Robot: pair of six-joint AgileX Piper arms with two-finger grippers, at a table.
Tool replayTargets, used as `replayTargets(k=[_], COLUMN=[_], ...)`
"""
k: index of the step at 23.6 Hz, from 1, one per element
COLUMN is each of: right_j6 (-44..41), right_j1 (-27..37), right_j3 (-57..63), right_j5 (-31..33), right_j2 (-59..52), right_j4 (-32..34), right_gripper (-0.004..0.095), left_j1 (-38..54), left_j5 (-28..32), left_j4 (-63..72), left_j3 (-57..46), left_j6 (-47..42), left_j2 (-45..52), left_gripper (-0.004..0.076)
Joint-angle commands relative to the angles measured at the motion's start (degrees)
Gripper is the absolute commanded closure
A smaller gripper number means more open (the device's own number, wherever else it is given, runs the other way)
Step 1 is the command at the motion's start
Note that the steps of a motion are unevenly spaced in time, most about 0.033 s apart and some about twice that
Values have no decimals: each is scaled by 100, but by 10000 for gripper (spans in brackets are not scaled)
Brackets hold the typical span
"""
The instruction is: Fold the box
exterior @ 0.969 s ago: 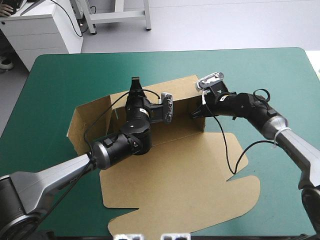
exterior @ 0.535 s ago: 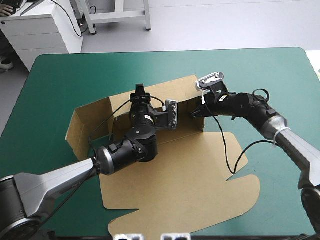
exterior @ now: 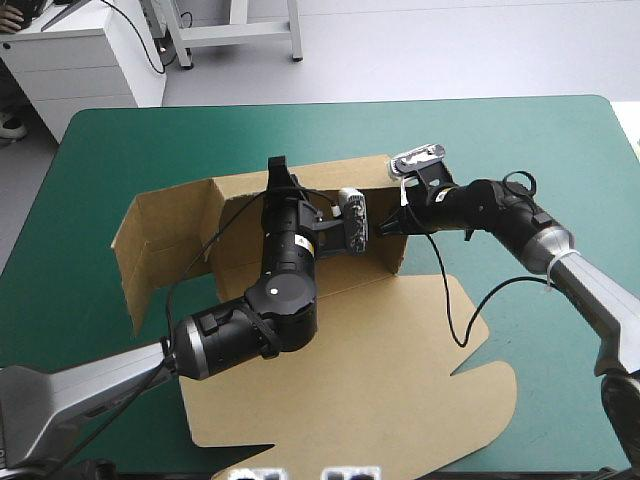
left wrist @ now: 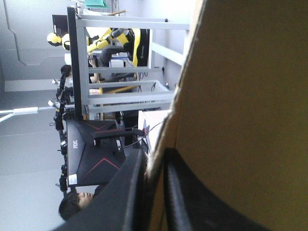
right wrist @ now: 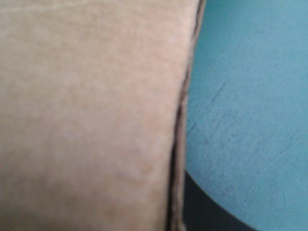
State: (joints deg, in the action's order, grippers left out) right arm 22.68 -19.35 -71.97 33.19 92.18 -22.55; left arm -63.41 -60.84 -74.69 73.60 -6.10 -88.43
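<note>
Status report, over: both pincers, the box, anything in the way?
Left pincer shut on the box, back wall. Right pincer shut on its right wall. Walls up, lid flat. Nothing seen in the way.

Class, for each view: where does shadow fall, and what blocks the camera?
High view: shadow on the box beneath the left arm. Left wrist view: the box's dim wall, clamped in the left gripper, blocks half. Right wrist view: the box fills most, shadow along its edge.
</note>
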Motion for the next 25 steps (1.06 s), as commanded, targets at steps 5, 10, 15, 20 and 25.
replayTargets(k=[5, 10, 15, 20, 25], right_j6=[-687, -1117, -1121, -1168, -1249], right_j1=[-8, -8, -8, -8, -8], right_j3=[-1123, -1400, -1435, -1435, -1435], right_j5=[1479, 1654, 1665, 1637, 1524], right_j2=[-328, -269, -133, -109, -109], right_j4=[1380, 1821, 1821, 1821, 1846], right_gripper=[909, 909, 909, 909, 909], left_j1=[499, 551, 551, 551, 481], left_j5=[165, 187, -391, -539, -356], left_j4=[610, 1598, 2669, 2797, 3084], left_j3=[1400, 1568, 1568, 1568, 1568], left_j6=[126, 970, 2123, 2290, 2249], left_j2=[465, 501, 501, 501, 501], left_gripper=[722, 722, 652, 302, 206])
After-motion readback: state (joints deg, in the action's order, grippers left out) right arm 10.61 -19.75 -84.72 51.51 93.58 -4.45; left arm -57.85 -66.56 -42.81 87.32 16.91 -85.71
